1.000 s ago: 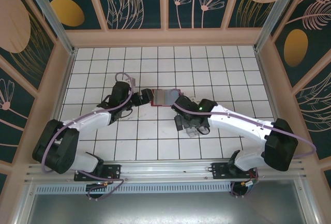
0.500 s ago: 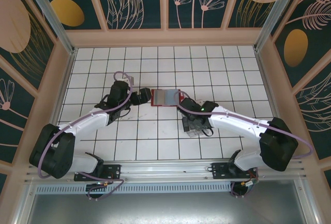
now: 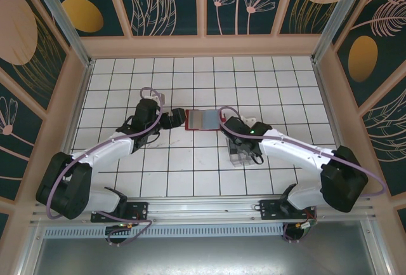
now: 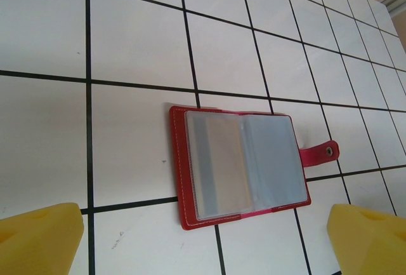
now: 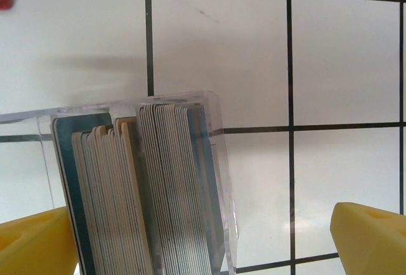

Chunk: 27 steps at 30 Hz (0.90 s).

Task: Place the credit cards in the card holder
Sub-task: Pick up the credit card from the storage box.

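In the middle of the tiled table [image 3: 190, 167] the card holder [image 4: 238, 164] lies open, seemingly for loading; the left gripper [image 4: 203, 243] gapes beside it, and the right gripper [image 5: 202, 240] gapes astride the credit cards [image 5: 158, 192].

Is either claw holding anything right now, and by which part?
Nothing. The left claw and right claw are both open and empty; the card holder lies untouched.

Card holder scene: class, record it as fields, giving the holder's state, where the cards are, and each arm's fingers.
Card holder: open flat on the tiles, clasp tab out to one side
Credit cards: standing on edge in a clear tray
Left fingers: open, above the holder, empty
Right fingers: open, either side of the tray
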### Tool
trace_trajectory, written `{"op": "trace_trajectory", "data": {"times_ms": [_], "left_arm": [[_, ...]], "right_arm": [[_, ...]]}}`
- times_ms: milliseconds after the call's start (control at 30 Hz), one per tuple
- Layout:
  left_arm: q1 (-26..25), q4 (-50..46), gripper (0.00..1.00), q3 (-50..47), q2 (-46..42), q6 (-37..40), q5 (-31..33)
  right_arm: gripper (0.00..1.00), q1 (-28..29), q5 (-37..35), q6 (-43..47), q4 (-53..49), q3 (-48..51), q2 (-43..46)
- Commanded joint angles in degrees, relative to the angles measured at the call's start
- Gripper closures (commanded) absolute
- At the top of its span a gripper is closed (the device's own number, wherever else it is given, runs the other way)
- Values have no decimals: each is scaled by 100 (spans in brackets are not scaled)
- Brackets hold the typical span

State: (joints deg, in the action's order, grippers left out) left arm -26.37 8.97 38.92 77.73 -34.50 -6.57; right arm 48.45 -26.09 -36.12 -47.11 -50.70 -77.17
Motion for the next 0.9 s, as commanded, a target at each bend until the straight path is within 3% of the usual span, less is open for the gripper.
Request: {"op": "trace_trajectory", "data": {"times_ms": [0,100,167,533,700,867], "left_arm": [[19,51,1,103,47,119,42],[18,77,1,98,85,119,20],[18,82,2,99,110,128,15],[22,50,1,156,236,216,60],[22,43,2,174,278,155,-11],[18,-239,2,357,426,125,87]], "right_arm": [[1,-61,-209,13,-11,-29,251],[3,-120,-107,76,53,22,312],[10,-151,-86,79,57,55,354],[87,-215,471,307,317,214,486],[100,-204,623,295,195,-38,550],[100,-237,803,301,259,-400,824]]}}
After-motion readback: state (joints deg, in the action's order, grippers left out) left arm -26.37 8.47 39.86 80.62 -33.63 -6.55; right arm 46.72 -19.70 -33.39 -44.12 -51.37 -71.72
